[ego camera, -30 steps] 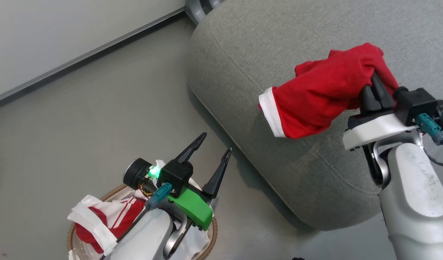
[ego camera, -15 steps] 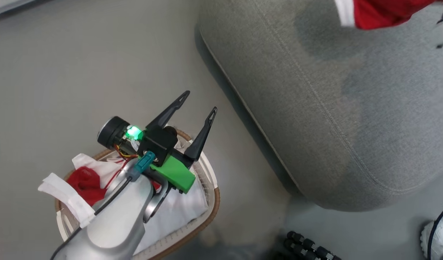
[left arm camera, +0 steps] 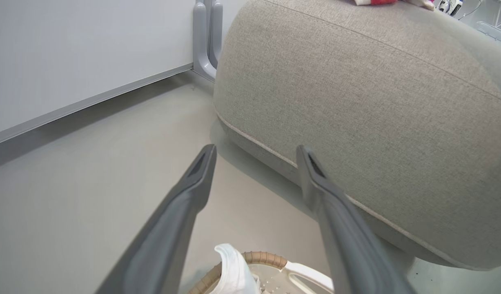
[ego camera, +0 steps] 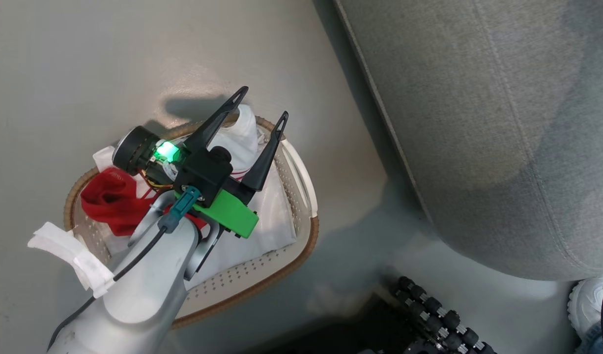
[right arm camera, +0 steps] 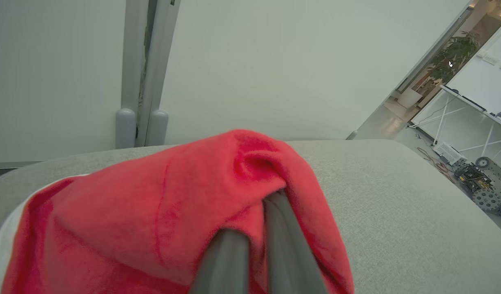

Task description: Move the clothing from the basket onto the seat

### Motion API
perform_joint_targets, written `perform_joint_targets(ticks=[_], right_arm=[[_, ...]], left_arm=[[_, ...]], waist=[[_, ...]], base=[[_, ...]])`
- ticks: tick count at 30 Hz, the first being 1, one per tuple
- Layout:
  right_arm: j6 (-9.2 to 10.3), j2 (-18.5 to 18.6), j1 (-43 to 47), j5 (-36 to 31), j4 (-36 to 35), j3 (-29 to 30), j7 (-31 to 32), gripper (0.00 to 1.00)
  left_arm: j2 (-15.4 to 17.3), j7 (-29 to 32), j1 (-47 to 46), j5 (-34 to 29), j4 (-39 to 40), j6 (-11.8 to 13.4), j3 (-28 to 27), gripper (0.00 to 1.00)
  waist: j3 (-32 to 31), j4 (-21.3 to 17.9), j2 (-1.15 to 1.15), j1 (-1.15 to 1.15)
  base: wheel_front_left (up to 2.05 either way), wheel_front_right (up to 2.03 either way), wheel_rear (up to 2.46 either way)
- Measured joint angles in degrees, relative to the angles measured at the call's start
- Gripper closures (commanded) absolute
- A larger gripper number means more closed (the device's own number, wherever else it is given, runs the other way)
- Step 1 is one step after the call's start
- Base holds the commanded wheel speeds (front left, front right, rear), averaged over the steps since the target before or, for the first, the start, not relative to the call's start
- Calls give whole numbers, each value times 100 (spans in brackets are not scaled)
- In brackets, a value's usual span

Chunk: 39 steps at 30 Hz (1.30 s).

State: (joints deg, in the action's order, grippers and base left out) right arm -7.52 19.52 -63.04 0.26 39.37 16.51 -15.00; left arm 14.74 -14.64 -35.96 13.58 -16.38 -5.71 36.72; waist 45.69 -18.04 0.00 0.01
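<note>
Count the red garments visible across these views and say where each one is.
2. One red garment is pinched in the shut right hand over the seat; the other garment lies in the basket. More may be hidden under the white liner.

text: none readable | labels: none | brands: none | numbers: none | signs: none

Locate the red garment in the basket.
Head view, lower left: the red garment lies in the basket, at its left end, beside the white liner, left of the open left gripper.
</note>
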Motion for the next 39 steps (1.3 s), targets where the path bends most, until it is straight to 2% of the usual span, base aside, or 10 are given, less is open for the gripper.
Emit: perform_joint_targets(ticks=[10, 13, 14, 22, 30, 35, 39], right_arm=[[0, -177, 462, -126, 268, 99, 0, 100], [0, -179, 620, -174, 234, 125, -1, 50], [0, -179, 670, -183, 210, 133, 0, 0], [-1, -62, 1106, -297, -7, 37, 0, 0], [0, 14, 1476, -323, -71, -479, 0, 0], [0, -116, 1712, -214, -256, -734, -1, 0], [0, -396, 2046, -163, -591, -944, -1, 0]], left_arm=[[-82, -14, -18, 91, -75, 23, -58, 0], [-132, -32, -18, 133, -113, 22, -90, 0], [-154, -34, -18, 146, -132, 21, -97, 0], [-443, -40, 126, 313, -186, -31, -305, 0], [-767, -48, 529, 394, -250, -91, -822, 0], [-924, -48, 866, 387, -282, -110, -1295, 0], [-1034, -48, 1213, 381, -275, -105, -1808, 0]], waist=[[202, 364, 0, 0], [99, 369, 0, -1], [52, 368, 0, -1], [-454, 426, 0, -1], [-1217, 580, 0, -1], [-1714, 735, 0, -2], [-2088, 904, 0, -2]], base=[[0, 0, 0], [0, 0, 0], [0, 0, 0], [0, 0, 0], [0, 0, 0], [0, 0, 0], [0, 0, 0]])
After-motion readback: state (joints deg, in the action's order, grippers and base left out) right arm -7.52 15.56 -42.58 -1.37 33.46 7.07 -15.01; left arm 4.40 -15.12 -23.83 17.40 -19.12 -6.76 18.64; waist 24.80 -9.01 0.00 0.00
